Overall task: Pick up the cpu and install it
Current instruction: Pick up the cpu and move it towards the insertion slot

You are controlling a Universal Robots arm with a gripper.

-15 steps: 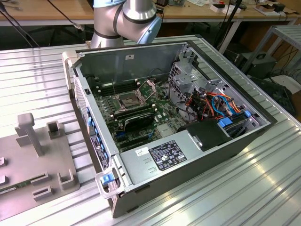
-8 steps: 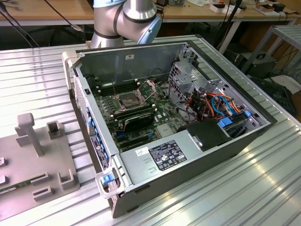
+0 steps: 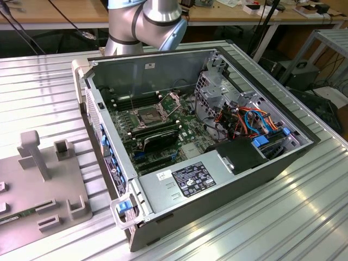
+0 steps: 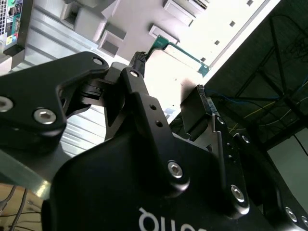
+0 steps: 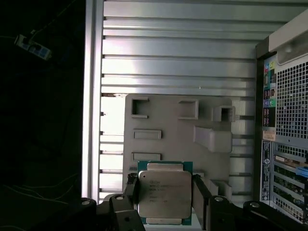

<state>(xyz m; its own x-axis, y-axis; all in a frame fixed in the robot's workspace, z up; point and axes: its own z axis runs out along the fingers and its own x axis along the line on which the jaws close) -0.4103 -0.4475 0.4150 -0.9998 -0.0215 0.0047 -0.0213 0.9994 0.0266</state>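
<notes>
The cpu [image 5: 164, 193], a square chip with a dull silver top and a green rim, sits between my gripper's [image 5: 163, 182] two black fingers in the first wrist view. The gripper is shut on its sides and holds it well above the table. In the second wrist view the gripper [image 4: 171, 72] reaches toward the bright table, and the cpu's green edge [image 4: 180, 53] shows at the fingertips. Far below the chip lies a grey fixture plate [image 5: 163, 125]. The open socket [image 3: 148, 115] with its raised metal frame sits on the motherboard inside the computer case [image 3: 217, 179].
The case lies open on a ribbed metal table [image 3: 304, 217], with cables [image 3: 244, 122] and a power supply [image 3: 185, 182] inside. The grey fixture plate [image 3: 54, 179] with raised blocks stands at the exterior view's left. The arm's base [image 3: 144, 24] rises behind the case.
</notes>
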